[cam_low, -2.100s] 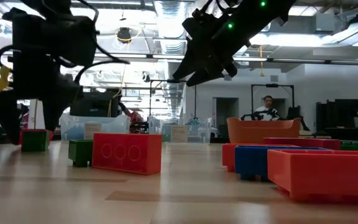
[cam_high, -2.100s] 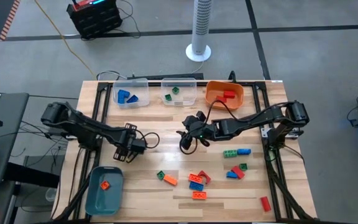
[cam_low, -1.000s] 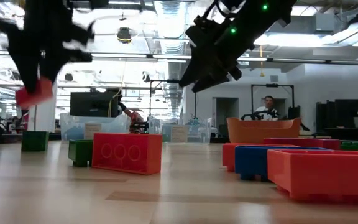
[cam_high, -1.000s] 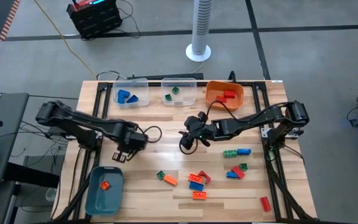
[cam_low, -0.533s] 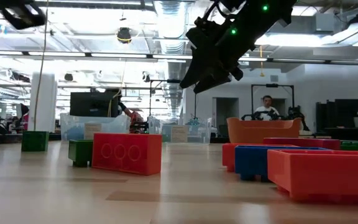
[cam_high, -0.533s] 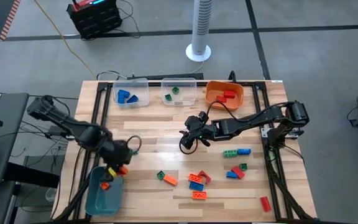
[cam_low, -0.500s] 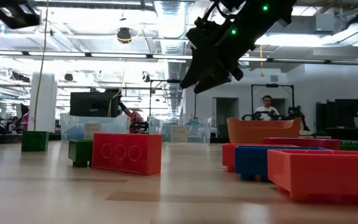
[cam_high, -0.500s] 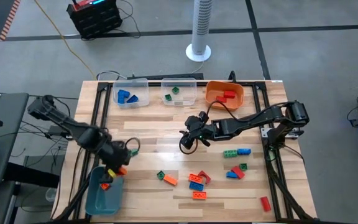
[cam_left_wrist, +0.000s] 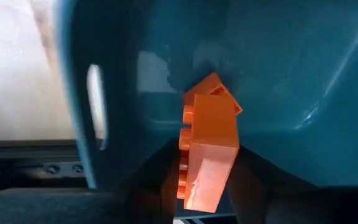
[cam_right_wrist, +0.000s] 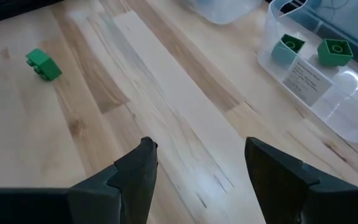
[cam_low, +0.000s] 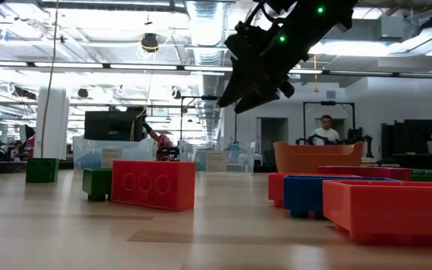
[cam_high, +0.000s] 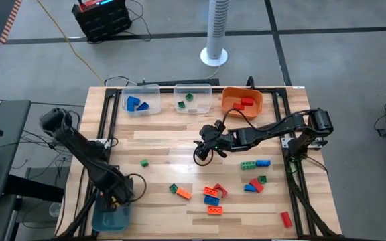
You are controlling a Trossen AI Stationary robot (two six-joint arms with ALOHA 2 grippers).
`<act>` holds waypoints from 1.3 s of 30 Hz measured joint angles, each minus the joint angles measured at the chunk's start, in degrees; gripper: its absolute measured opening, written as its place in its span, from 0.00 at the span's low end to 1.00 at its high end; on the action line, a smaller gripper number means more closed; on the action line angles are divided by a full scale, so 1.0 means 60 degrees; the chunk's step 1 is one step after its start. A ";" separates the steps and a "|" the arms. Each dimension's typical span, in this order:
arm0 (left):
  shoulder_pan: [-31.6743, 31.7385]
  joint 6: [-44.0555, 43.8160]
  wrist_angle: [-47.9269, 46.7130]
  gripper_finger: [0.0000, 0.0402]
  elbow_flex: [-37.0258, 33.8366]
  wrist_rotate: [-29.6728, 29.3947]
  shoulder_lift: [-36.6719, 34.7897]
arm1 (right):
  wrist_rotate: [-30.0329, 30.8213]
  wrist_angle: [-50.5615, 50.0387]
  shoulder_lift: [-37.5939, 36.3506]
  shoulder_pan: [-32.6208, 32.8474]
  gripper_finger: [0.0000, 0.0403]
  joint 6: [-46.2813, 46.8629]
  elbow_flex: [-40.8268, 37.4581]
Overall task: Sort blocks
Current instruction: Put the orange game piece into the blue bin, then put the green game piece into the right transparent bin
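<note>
Wooden tabletop (cam_high: 159, 134) with bins along the far edge, and the left gripper (cam_high: 117, 196) is down over the teal bin (cam_high: 101, 218) at the near left corner. Its wrist camera shows an orange block (cam_left_wrist: 205, 149) between the dark fingers (cam_left_wrist: 250, 180), inside the bin; whether the jaws are clamped or letting go, I can't tell. Mid-table, the right gripper (cam_right_wrist: 194, 168) hangs above the wood, jaws wide apart and holding nothing. A lone green block (cam_high: 144, 162) lies on the boards left of centre, and the loose blocks (cam_high: 212, 194) sit scattered over the near right.
</note>
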 joint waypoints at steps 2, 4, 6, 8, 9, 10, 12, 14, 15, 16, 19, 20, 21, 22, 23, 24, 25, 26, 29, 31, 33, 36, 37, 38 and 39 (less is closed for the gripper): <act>0.0000 0.0232 0.0043 0.34 0.0169 0.0086 0.0210 | 0.0000 0.0043 0.0000 0.0000 0.63 0.0000 0.0000; 0.0048 0.0472 0.0036 0.39 0.0325 0.0099 0.0290 | 0.0000 0.0065 0.0000 0.0000 0.63 -0.0004 0.0000; 0.0145 0.0637 -0.0065 0.43 0.0476 0.0111 0.0308 | 0.0000 0.0065 0.0000 0.0000 0.63 -0.0004 0.0000; 0.0282 0.0928 -0.0295 0.47 0.0711 0.0300 0.0256 | 0.0000 0.0070 0.0000 0.0000 0.63 -0.0004 0.0000; 0.0373 0.1144 -0.0475 0.48 0.0910 0.0463 0.0246 | 0.0000 0.0085 0.0000 0.0000 0.63 -0.0004 0.0000; 0.0479 0.1362 -0.0646 0.48 0.1136 0.0501 0.0242 | 0.0000 0.0103 0.0000 0.0000 0.63 -0.0004 0.0000; 0.0707 0.1950 -0.0876 0.48 0.1676 0.0228 0.0246 | 0.0000 0.0228 0.0000 0.0000 0.63 -0.0004 0.0000; 0.0971 0.2670 -0.1089 0.46 0.2184 -0.0818 0.0242 | 0.0000 0.0279 0.0000 0.0000 0.63 -0.0007 0.0000; 0.1103 0.2994 -0.1093 0.46 0.2362 -0.1509 0.0242 | 0.0000 0.0291 0.0000 0.0000 0.63 -0.0007 0.0000; 0.1242 0.3300 -0.1093 0.45 0.2493 -0.2297 0.0242 | 0.0000 0.0298 0.0000 0.0000 0.63 -0.0008 0.0000; 0.1903 0.3721 -0.0999 0.44 0.2460 -0.3924 0.0240 | 0.0000 0.0405 0.0000 0.0000 0.63 -0.0024 0.0000; 0.2218 0.3764 -0.0865 0.44 0.2320 -0.3998 0.0252 | 0.0000 0.0425 0.0000 0.0004 0.63 -0.0033 0.0000; 0.2556 0.3817 -0.0694 0.44 0.2123 -0.3995 0.0268 | 0.0000 0.0422 0.0000 0.0004 0.63 -0.0033 0.0000; 0.2854 0.3847 -0.0472 0.44 0.1888 -0.3949 0.0277 | 0.0000 0.0403 0.0000 0.0011 0.63 -0.0033 0.0000; 0.3155 0.3856 -0.0295 0.44 0.1711 -0.3901 0.0289 | 0.0000 0.0384 0.0000 0.0021 0.63 -0.0043 0.0000; 0.3428 0.3893 -0.0178 0.44 0.1586 -0.3860 0.0289 | 0.0000 0.0378 0.0000 0.0022 0.63 -0.0076 0.0000; 0.3658 0.3922 -0.0136 0.44 0.1495 -0.3821 0.0286 | 0.0000 0.0382 0.0000 0.0029 0.63 -0.0081 0.0000; 0.3855 0.3932 -0.0145 0.44 0.1430 -0.3806 0.0276 | 0.0000 0.0384 0.0000 0.0033 0.63 -0.0087 0.0000; 0.4223 0.3940 -0.0149 0.46 0.1239 -0.3806 0.0271 | -0.0002 0.0393 0.0000 0.0029 0.63 -0.0141 0.0000; 0.4387 0.4067 -0.0080 0.48 0.1076 -0.3820 0.0268 | 0.0000 0.0404 0.0000 0.0029 0.63 -0.0142 0.0000; 0.4537 0.4258 0.0199 0.51 0.0851 -0.3817 0.0268 | 0.0000 0.0408 0.0000 0.0029 0.63 -0.0142 0.0000; 0.4757 0.4489 0.0711 0.55 0.0532 -0.3780 0.0269 | -0.0002 0.0422 0.0000 0.0029 0.63 -0.0142 0.0000; 0.4837 0.4572 0.0779 0.57 0.0450 -0.3750 0.0268 | 0.0000 0.0450 0.0000 0.0029 0.63 -0.0142 0.0000; 0.4917 0.4644 0.0783 0.58 0.0383 -0.3720 0.0269 | -0.0004 0.0479 0.0000 0.0029 0.63 -0.0142 0.0000; 0.5012 0.4693 0.0786 0.60 0.0319 -0.3694 0.0271 | -0.0004 0.0517 0.0000 0.0029 0.63 -0.0149 0.0000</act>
